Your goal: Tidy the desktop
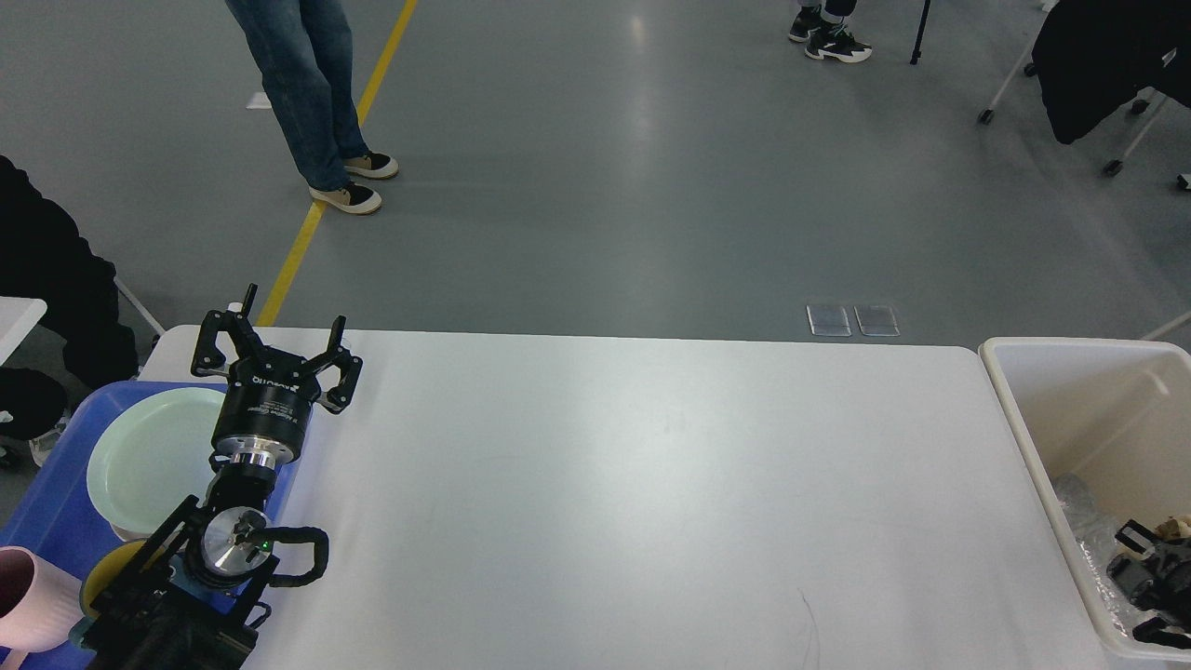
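the worktop (651, 493), a wide white slab with rounded corners, stretches across the lower half of the head view and lies bare from its far edge to its near edge, which suggests the tidying is at or close to its end. at the worktop's left edge sits a blue tray (46, 507) carrying the crockery: a pale green plate (149, 456) lies flat in it, a pink cup (33, 596) stands at its near end, and a yellow dish (98, 582) shows only as a sliver behind the arm, likely gathered there so the dishes stay together and off the surface. the left claw (279, 358) hangs over the far left corner, just beside the plate's far rim, its fingers spread wide and nothing between them, a pose that fits a release over the tray or a pull-back from it. against the worktop's right edge stands a beige bin (1023, 409), deep and open-topped, with crumpled clear plastic (1084, 516) and other scraps in its near end, seemingly the place for rubbish. the right claw (1149, 577) is out of view; whether it is open or closed cannot be told. a bystander in jeans (307, 84) stands on the grey floor beyond the far edge, well apart from the work.
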Action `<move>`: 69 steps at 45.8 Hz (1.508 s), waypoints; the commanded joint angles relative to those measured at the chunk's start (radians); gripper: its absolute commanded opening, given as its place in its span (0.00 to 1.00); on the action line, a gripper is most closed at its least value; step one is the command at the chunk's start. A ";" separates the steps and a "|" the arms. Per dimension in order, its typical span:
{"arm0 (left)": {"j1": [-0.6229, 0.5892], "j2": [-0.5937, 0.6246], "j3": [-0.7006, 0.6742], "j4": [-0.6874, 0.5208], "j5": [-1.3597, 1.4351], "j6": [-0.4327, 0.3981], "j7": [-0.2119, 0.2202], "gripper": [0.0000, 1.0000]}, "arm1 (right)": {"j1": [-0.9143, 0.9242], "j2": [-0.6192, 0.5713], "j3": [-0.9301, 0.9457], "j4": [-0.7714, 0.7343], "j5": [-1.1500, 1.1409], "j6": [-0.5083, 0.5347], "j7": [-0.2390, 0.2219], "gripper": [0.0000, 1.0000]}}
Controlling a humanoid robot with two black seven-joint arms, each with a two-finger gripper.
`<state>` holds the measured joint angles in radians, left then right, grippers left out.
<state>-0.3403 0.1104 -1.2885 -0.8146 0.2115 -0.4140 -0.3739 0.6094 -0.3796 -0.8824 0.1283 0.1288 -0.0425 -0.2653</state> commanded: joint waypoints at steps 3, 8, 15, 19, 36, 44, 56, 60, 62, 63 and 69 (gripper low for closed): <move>0.000 0.000 0.000 0.000 0.000 0.000 0.000 0.96 | -0.002 0.027 -0.010 0.001 0.000 -0.059 0.000 0.87; 0.000 0.000 0.000 0.000 -0.001 0.000 0.000 0.96 | -0.002 0.031 -0.007 0.004 0.000 -0.085 -0.002 1.00; 0.000 0.000 0.000 0.000 0.000 0.000 0.000 0.96 | 0.000 0.031 -0.006 0.002 0.000 -0.085 -0.002 1.00; 0.000 0.000 0.000 0.000 0.000 0.000 0.000 0.97 | 0.000 0.030 -0.004 0.002 0.000 -0.085 0.000 1.00; 0.000 0.000 0.000 0.000 0.000 0.000 0.000 0.96 | 0.038 -0.001 0.032 0.001 0.009 -0.083 0.006 1.00; 0.000 0.000 0.000 0.000 0.000 0.000 0.000 0.96 | 0.133 -0.067 0.327 0.002 0.029 -0.083 0.006 1.00; 0.000 0.000 0.000 0.000 0.000 0.000 0.000 0.96 | 0.312 -0.105 0.701 0.043 0.037 -0.076 0.006 1.00; 0.000 0.000 0.000 0.000 0.000 0.000 0.000 0.96 | 0.337 -0.131 0.848 0.144 0.035 -0.077 0.008 1.00; 0.000 0.000 0.000 0.000 0.000 0.000 0.000 0.96 | 0.361 -0.174 0.951 0.215 0.035 -0.076 0.008 1.00; 0.000 0.000 0.000 0.000 0.000 0.000 0.000 0.96 | 0.368 -0.197 0.999 0.247 0.035 -0.076 0.008 1.00; 0.001 0.000 0.000 0.000 0.000 0.000 0.000 0.96 | 0.354 -0.228 1.215 0.411 0.034 -0.076 0.008 1.00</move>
<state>-0.3406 0.1104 -1.2885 -0.8146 0.2116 -0.4140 -0.3745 0.9720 -0.5868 0.1607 0.4161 0.1635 -0.1185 -0.2576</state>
